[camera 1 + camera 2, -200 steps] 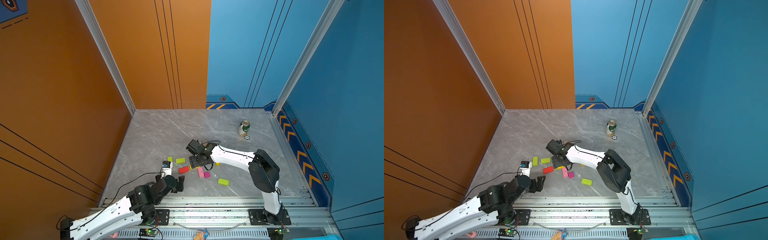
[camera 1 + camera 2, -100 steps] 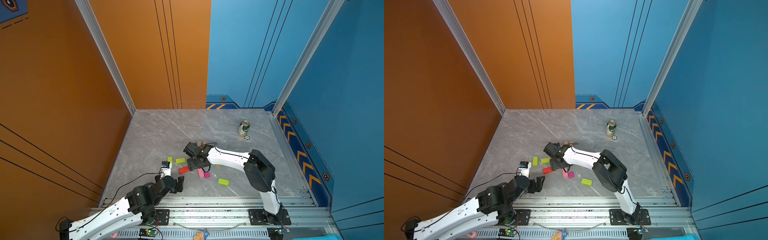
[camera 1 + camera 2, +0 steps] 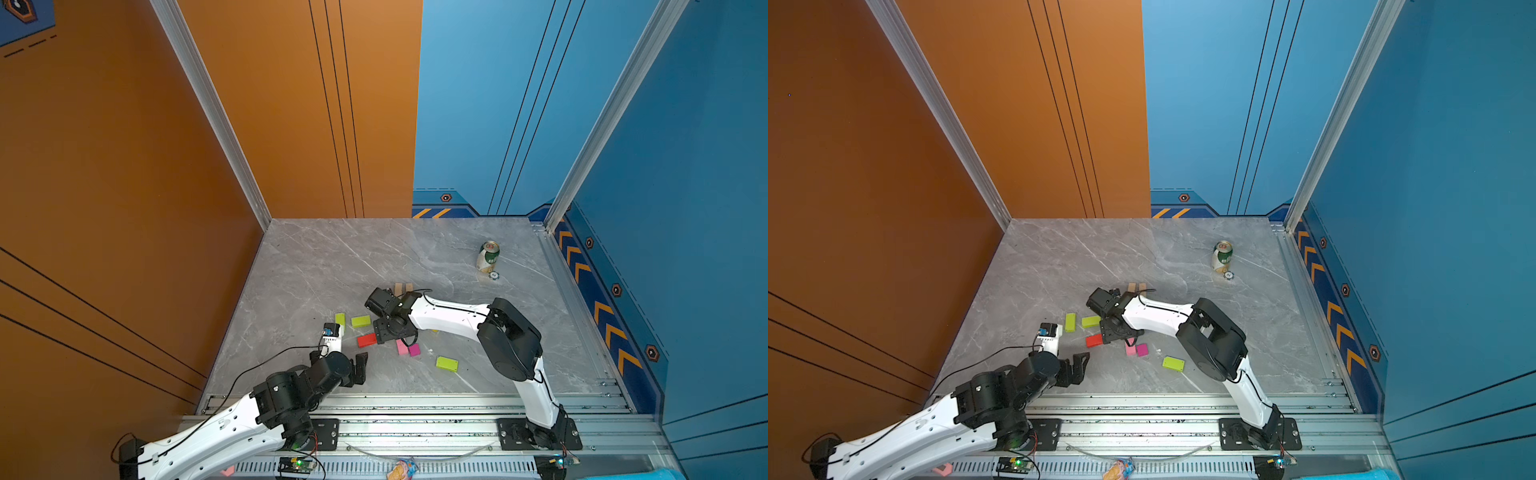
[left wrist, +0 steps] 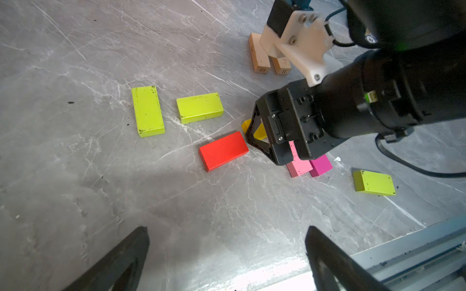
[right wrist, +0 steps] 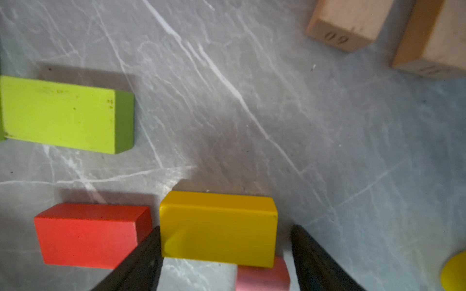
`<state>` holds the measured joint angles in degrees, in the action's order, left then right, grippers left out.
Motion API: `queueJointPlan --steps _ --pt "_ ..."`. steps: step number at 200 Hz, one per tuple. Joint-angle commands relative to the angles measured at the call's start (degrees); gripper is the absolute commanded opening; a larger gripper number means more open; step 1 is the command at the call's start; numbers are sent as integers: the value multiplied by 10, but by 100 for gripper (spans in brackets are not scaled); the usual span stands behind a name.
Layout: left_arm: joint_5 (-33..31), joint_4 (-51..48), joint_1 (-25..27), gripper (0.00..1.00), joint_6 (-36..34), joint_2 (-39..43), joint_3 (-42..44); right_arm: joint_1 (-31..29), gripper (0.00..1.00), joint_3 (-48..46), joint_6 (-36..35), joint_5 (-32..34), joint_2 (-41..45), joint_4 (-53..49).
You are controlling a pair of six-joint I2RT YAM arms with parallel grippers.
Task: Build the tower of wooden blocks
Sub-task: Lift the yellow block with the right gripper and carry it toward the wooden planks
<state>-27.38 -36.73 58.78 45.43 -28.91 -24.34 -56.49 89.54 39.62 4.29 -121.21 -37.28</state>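
My right gripper point(image 5: 226, 228) is open and low over the table, its jaws either side of a yellow rectangle point(image 5: 219, 226); one finger touches it, the other stands off. Beside it lie a red block point(image 5: 90, 234) and a pink one point(image 5: 262, 277). In both top views this gripper point(image 3: 392, 332) point(image 3: 1115, 330) hides the yellow rectangle. Two tan bars point(image 3: 402, 288) point(image 4: 259, 58) lie side by side behind it. Lime-green blocks point(image 3: 340, 321) point(image 3: 360, 321) point(image 3: 446, 364), a magenta cube point(image 3: 414, 350) and a yellow cylinder point(image 5: 456, 272) lie loose. My left gripper point(image 4: 227, 228) point(image 3: 359, 365) is open and empty near the front.
A green-white can point(image 3: 488, 257) stands at the back right with a small round token point(image 3: 493, 275) in front of it. The metal rail point(image 3: 415, 405) runs along the table's front edge. Orange and blue walls close in the table's left, back and right.
My right gripper has swung left and toward the front, coming down around the yellow rectangle and uncovering the tan bars. The left arm has barely shifted.
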Motion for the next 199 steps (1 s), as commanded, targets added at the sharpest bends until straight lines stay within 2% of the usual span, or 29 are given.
queueJointPlan --steps 1,53,95,128,199 --pt "4 -16 -3 98 -11 7 8 -4 79 13 16 6 -9 -9" --pt "5 -19 -7 98 -19 11 8 -5 69 24 15 9 -17 -21" --pt "7 -19 -9 98 -22 11 6 -7 68 26 10 20 -16 -32" --pt "8 -19 -10 98 -23 11 4 -8 61 31 6 25 -17 -39" --pt "10 -19 -15 98 -27 10 -1 -8 55 52 -3 34 -26 -57"
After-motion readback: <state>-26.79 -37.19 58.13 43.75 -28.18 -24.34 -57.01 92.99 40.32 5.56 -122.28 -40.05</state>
